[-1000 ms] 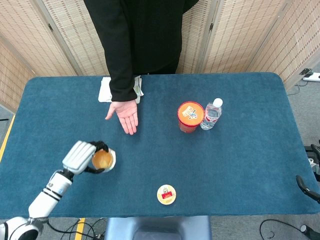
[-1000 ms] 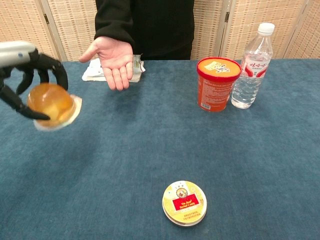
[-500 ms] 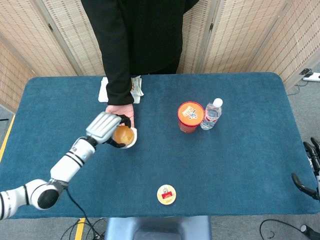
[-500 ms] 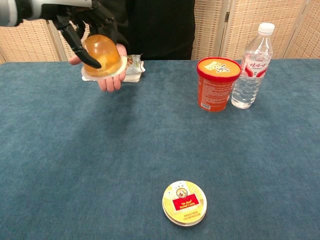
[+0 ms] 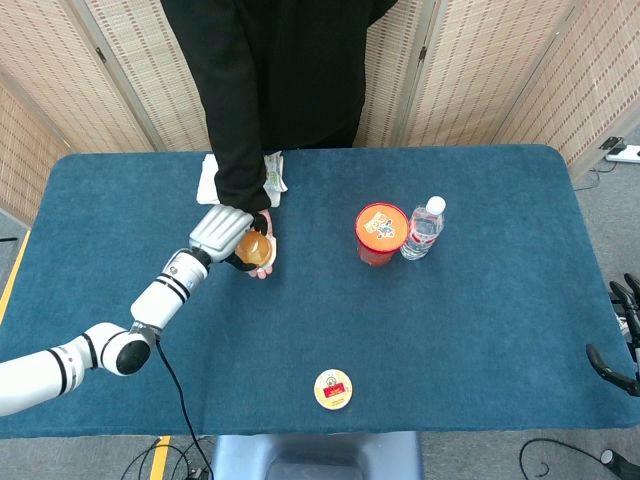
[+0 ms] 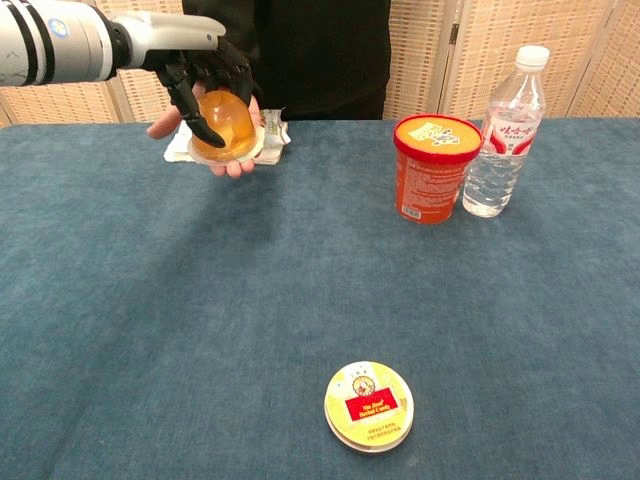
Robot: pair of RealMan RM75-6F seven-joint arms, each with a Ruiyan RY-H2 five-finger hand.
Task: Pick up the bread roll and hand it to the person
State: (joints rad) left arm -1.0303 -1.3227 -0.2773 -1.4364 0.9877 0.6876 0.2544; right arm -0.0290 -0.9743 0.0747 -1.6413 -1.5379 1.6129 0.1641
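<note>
Left robot hand [image 6: 205, 75]: fingers wrapped over the roll [image 6: 224, 127], gripping it from the side.
Roll: in its clear wrapper, resting in the person's palm [image 6: 236, 160], above the counter [image 6: 150, 330].
Right robot hand [image 5: 622, 340]: only dark fingertips at the frame edge, far right of the roll; cannot tell its state.
Tub [image 6: 431, 167]: right of the roll.
Bottle [image 6: 506, 132]: just right of the tub.
Tin [image 6: 369, 405]: well in front of the roll.

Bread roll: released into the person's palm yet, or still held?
Still held: the left hand grips the bread roll, fingers curled over it, above the person's open palm.
</note>
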